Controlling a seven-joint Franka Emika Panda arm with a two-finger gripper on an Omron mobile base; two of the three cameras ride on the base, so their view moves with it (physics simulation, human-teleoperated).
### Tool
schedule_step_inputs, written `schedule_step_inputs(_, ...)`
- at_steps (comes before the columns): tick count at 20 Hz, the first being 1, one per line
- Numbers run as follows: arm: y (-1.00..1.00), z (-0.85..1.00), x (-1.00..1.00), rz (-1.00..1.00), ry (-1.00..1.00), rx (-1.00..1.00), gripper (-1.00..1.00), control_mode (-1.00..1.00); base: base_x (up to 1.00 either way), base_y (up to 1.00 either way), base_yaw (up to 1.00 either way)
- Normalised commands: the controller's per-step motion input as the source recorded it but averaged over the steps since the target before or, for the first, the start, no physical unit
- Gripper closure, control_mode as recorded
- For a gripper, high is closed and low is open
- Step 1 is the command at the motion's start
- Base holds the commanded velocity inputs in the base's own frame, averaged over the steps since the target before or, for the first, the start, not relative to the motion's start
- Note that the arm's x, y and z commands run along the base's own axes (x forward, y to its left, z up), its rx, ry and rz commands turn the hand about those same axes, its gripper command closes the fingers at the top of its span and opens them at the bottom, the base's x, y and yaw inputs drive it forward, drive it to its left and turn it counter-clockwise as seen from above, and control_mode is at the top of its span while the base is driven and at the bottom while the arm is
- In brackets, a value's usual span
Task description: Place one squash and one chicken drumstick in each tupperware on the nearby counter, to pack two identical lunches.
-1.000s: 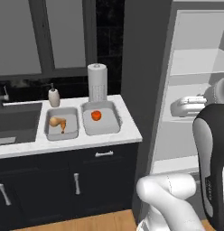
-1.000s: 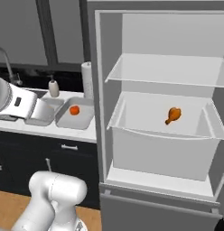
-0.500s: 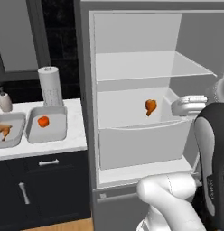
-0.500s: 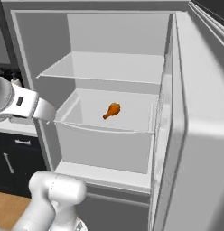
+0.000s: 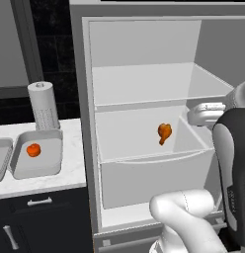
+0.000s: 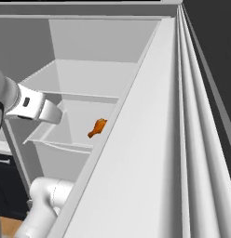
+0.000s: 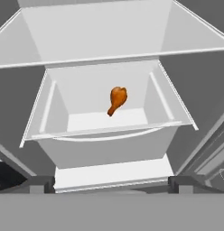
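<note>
Facing the open fridge [image 5: 144,74] squarely now; half a second ago it sat right of centre in the left base view, and a second ago the sink end of the counter took up that view. Whole picture has shifted, so the base has driven; the things themselves have not moved.

Counter [image 5: 60,180] pushed to the left edge of the left base view. Two tupperware trays on it, side by side. Nearer tupperware [image 5: 51,165] holds one small orange-red squash [image 5: 33,150], lying left of the tray's middle. Second tupperware [image 5: 0,160] is cut by the frame edge; its contents cannot be told here, though a second ago a drumstick lay in it. Paper towel roll [image 5: 43,105] stands upright just behind the nearer tray.

Fridge: upper shelf [image 5: 154,84] bare. Below it, the pale drawer [image 7: 109,149] is pushed in, under a clear lower shelf. One chicken drumstick [image 7: 117,100] is on that lower shelf, orange-brown, thick end up, toward the back wall. Same drumstick seen in both base views, unchanged on the lower shelf.

Gripper [image 7: 111,184] spread wide, nothing between the finger tips [image 7: 41,183]. It points at the drawer front, well short of the drumstick.
</note>
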Motion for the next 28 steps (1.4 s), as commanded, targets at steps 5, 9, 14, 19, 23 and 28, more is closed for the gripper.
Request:
schedule_step_inputs(5,-0.25,-0.94,0.16,-0.03,-0.02,0.0,-1.0,-1.0,0.0,0.0,0.0)
schedule_step_inputs(9,-0.11,-0.82,0.93,-0.05,-0.03,0.02,-1.0,-1.0,0.0,0.0,0.0)
schedule_step_inputs(14,-0.03,-0.69,0.97,-0.02,-0.03,0.01,-1.0,-1.0,0.0,0.0,0.0)
schedule_step_inputs(19,0.0,-0.53,0.91,0.0,-0.07,0.0,-1.0,-1.0,0.0,0.0,0.0)
schedule_step_inputs(23,0.0,-0.2,0.75,0.0,0.07,0.01,-1.0,-1.0,0.0,0.0,0.0)
schedule_step_inputs(28,0.0,-0.25,0.58,0.0,0.03,0.0,-1.0,-1.0,0.0,0.0,0.0)
